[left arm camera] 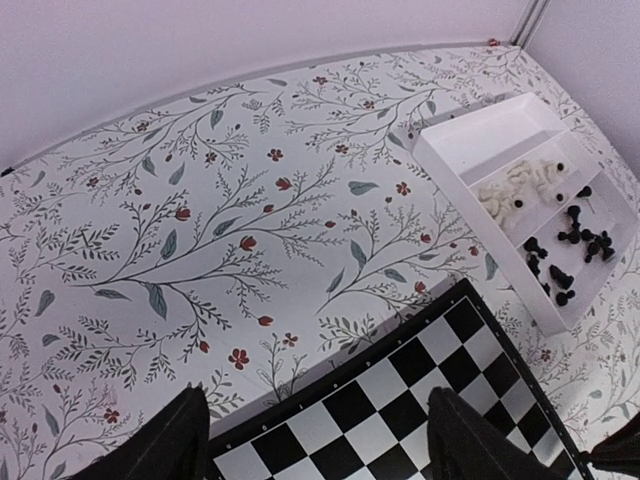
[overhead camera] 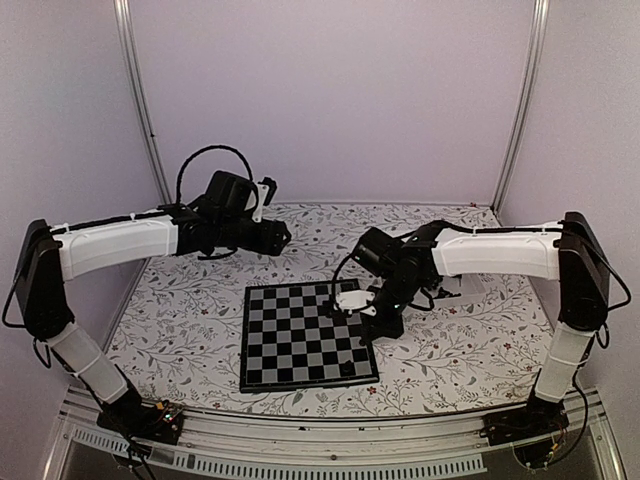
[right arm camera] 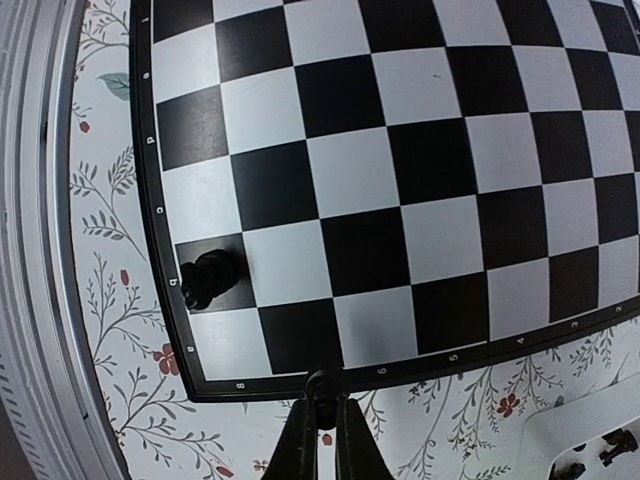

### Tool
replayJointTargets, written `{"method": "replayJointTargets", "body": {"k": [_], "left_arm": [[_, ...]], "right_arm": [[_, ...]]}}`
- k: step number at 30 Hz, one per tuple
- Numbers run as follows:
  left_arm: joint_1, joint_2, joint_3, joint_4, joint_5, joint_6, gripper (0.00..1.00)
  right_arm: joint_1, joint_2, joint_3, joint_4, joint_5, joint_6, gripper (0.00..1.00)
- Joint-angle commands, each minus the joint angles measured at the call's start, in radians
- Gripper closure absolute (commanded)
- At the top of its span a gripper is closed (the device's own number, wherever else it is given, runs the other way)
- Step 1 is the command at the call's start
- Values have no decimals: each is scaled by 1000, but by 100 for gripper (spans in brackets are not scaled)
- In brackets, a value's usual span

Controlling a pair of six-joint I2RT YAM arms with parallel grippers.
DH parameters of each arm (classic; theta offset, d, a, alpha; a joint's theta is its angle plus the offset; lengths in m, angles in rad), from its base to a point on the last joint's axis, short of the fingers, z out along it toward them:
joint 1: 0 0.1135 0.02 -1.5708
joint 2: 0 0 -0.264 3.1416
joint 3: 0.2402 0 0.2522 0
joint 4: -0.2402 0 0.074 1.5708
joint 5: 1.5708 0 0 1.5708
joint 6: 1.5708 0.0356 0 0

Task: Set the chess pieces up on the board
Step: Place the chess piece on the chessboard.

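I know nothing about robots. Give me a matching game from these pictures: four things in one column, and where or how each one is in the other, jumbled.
Things:
1. left gripper
2. right gripper
3. white pieces
4. lone black piece

Place or state:
a. lying in the tray
b. shut on a small black piece
c. on a dark square at the edge of the board
d. open, holding nothing

Pairs: 1-d, 2-b, 3-a, 4-c.
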Motion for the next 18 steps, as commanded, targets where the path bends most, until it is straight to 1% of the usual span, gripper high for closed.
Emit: {"method": "replayJointTargets", "body": {"k": [1,7,18], "left_arm": [[15,-33,-24,35,40,-23,24],[20,-30,-32,42,52,-26,23],[22,-31,-44,50,62,-32,23]], "right_arm": [[38,30,-6,-20,27,-26,100],[64,61,-6,-18,37,-22,100],[68,82,-6,-14,43,-19,98]]}}
